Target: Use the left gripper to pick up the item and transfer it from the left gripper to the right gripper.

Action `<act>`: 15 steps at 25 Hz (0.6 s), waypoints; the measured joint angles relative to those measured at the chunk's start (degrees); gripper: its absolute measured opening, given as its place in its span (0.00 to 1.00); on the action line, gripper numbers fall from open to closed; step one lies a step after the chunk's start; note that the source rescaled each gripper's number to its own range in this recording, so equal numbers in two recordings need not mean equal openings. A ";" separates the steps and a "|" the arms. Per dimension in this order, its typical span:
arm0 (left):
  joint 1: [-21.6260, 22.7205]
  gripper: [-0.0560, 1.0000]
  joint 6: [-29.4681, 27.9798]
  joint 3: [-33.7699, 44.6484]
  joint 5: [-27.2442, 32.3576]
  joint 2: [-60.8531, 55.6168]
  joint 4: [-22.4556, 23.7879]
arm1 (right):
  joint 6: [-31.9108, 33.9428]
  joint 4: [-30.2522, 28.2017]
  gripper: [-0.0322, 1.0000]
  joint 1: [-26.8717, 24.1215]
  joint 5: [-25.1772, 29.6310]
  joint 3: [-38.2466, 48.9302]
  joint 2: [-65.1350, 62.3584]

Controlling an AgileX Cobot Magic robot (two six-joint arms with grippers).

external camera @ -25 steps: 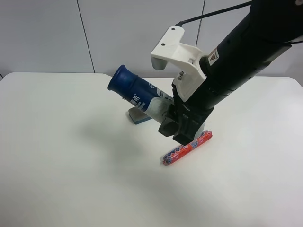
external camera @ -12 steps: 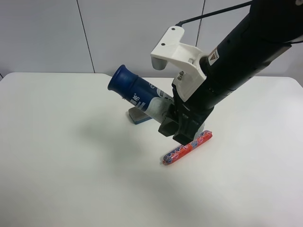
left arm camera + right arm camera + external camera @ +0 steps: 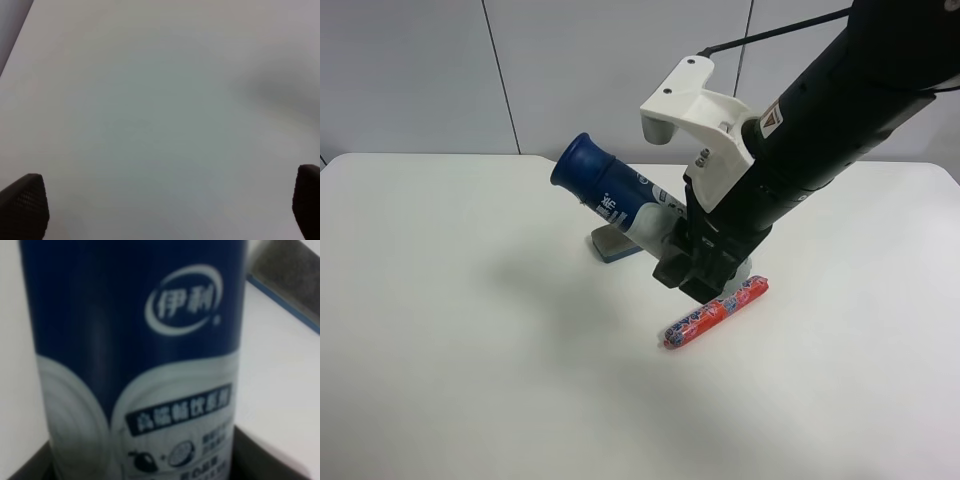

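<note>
The item tilts above the worktop, clamped, seemingly near its base, by the fingers of the right gripper; the left gripper shows fingers spread wide.

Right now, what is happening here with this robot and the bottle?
The right gripper is shut on the white-and-blue bottle and holds it tilted above the table, dark blue cap pointing away from the arm. The left gripper is open over bare table and holds nothing. So the bottle is now on the right side of the handover. A grey-topped eraser and a sausage stick lie on the table, untouched.
</note>
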 joint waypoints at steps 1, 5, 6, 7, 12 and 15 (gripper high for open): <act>0.00 0.99 0.00 0.00 0.00 0.00 0.00 | 0.95 0.00 0.03 0.00 -0.12 0.00 0.00; 0.00 0.99 0.00 0.00 0.00 0.00 0.00 | 7.83 -3.36 0.03 0.00 1.68 -1.99 0.04; 0.00 0.99 0.00 0.00 0.00 0.00 0.00 | 9.98 -4.87 0.03 0.00 2.48 -3.31 0.04; 0.00 0.99 0.00 0.00 0.00 0.00 0.00 | 12.11 -6.30 0.03 0.00 3.57 -4.83 0.04; 0.00 0.99 0.00 0.00 0.00 0.00 0.00 | 19.34 -11.51 0.03 -0.07 8.78 -10.84 0.04; 0.00 0.99 -0.06 0.00 0.00 0.00 0.00 | 21.83 -12.00 0.03 -1.89 10.57 -12.03 0.04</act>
